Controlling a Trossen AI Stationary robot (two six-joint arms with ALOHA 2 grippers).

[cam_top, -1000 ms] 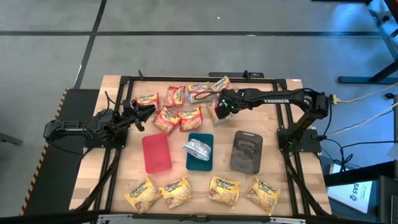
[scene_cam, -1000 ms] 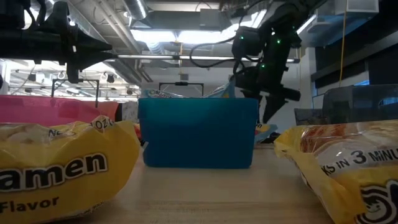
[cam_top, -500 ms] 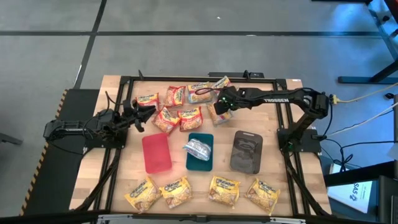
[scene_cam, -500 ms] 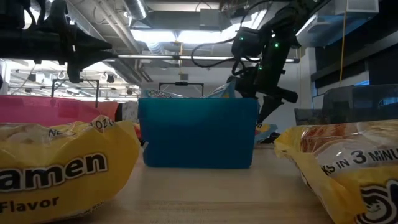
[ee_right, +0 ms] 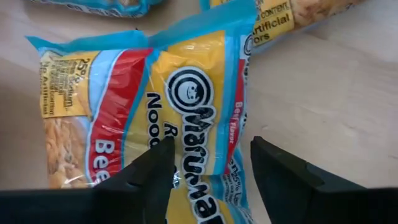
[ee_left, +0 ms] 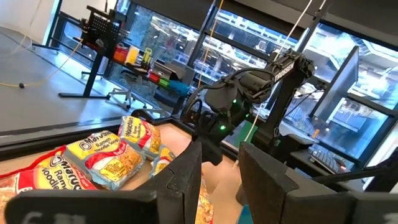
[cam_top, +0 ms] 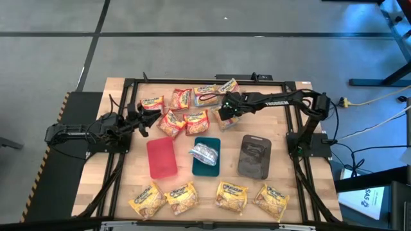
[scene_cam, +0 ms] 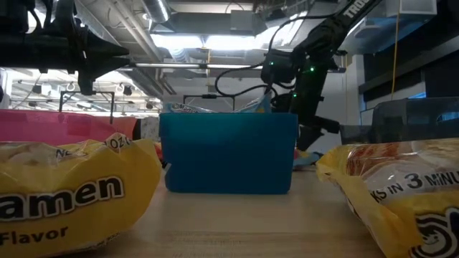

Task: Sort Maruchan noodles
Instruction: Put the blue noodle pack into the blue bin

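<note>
Several Maruchan packets lie flat in a loose cluster [cam_top: 183, 109] at the table's far side. Several yellow ones [cam_top: 182, 197] lie in a row along the near edge, and one crinkled packet [cam_top: 204, 153] rests on the teal tray. My right gripper [cam_top: 224, 111] is open and points down over a blue-edged beef packet [ee_right: 186, 99], which lies flat at the cluster's right end. One finger stands over the packet's printed face and the other over bare wood in the right wrist view. My left gripper [cam_top: 146, 120] is open and waits raised at the cluster's left.
A red tray [cam_top: 162, 158], a teal tray [cam_top: 214, 165] and a dark grey tray [cam_top: 255, 156] sit side by side mid-table. A black frame [cam_top: 292, 128] borders the work area. Bare wood shows between the trays and the yellow row.
My right gripper has moved toward the table's left edge and down, closing in on the blue-edged packet at the cluster's right end. Its arm has sunk lower in the low view.
</note>
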